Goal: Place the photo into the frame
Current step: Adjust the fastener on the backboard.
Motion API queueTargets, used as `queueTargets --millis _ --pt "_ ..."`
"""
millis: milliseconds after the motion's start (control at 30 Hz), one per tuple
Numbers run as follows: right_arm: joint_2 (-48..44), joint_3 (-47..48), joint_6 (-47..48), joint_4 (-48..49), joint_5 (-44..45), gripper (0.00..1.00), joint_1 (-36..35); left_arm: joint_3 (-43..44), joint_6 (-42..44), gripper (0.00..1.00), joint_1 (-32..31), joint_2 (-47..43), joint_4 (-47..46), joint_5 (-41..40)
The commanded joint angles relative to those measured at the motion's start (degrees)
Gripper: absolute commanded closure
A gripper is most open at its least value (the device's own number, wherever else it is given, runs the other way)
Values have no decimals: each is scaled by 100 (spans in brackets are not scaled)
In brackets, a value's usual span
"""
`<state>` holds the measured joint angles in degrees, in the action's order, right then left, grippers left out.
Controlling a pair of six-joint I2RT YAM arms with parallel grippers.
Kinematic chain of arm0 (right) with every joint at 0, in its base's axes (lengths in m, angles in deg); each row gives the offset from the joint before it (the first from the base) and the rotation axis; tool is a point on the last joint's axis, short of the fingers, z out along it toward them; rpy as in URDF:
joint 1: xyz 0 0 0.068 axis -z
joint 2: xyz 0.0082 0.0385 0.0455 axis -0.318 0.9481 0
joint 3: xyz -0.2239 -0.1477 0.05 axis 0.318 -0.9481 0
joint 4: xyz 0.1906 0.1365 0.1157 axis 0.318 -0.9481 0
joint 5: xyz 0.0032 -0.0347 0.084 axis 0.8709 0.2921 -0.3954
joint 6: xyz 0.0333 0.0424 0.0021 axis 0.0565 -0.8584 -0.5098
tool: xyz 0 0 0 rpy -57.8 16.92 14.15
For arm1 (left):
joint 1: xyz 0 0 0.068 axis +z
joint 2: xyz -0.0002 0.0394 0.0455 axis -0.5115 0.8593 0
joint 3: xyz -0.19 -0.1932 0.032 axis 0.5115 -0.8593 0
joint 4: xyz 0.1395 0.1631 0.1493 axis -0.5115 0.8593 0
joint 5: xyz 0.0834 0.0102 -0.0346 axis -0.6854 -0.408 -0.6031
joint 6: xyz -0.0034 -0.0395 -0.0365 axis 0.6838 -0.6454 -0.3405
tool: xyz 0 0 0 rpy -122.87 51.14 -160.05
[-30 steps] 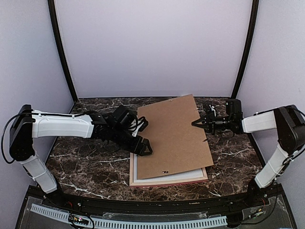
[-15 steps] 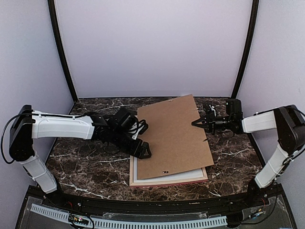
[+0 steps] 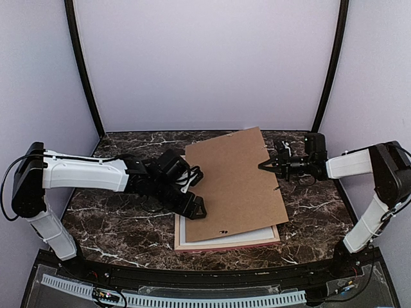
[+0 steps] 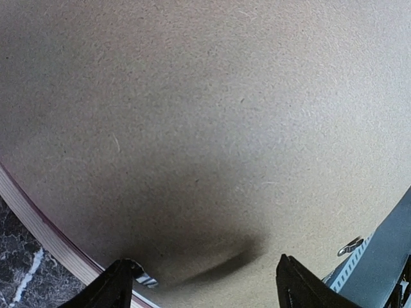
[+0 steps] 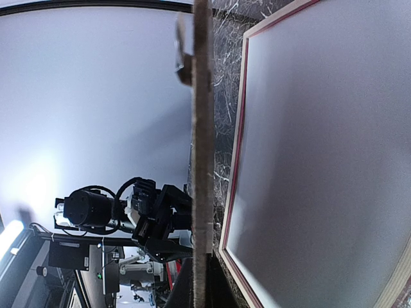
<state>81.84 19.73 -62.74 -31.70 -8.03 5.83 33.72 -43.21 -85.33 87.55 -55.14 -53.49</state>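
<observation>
Photo (image 5: pixel 321 160), a large paper sheet with its plain white back up, lies inside the frame, mostly covered. Right gripper (image 3: pixel 264 166): jaws clamped on the right edge of the brown cardboard backing board (image 3: pixel 234 183), holding that side raised; the wrist view shows the board edge-on, clear of the white sheet. Left gripper (image 3: pixel 194 207): jaws wide apart, gripping nothing, poised at the board's near-left corner; contact cannot be told. Board sits skewed across the thin-edged rectangular frame (image 3: pixel 228 246), which lies peach-wood back up, pink showing along its rim, flat on the dark marbled table (image 3: pixel 115 224). Step judged: photo seated, backing going on. Next move likely calls for turning the board square to the frame, lowering the raised side, and pressing the corner into the recess without shifting the sheet.
</observation>
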Motion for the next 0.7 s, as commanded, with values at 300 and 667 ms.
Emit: queueTargets --millis 300,667 --pt "-119 117 35 399 -266 100 23 53 -62 20 -151 -222 327 -232" --pt "165 167 217 238 -285 100 36 630 191 16 -139 -421 855 -906"
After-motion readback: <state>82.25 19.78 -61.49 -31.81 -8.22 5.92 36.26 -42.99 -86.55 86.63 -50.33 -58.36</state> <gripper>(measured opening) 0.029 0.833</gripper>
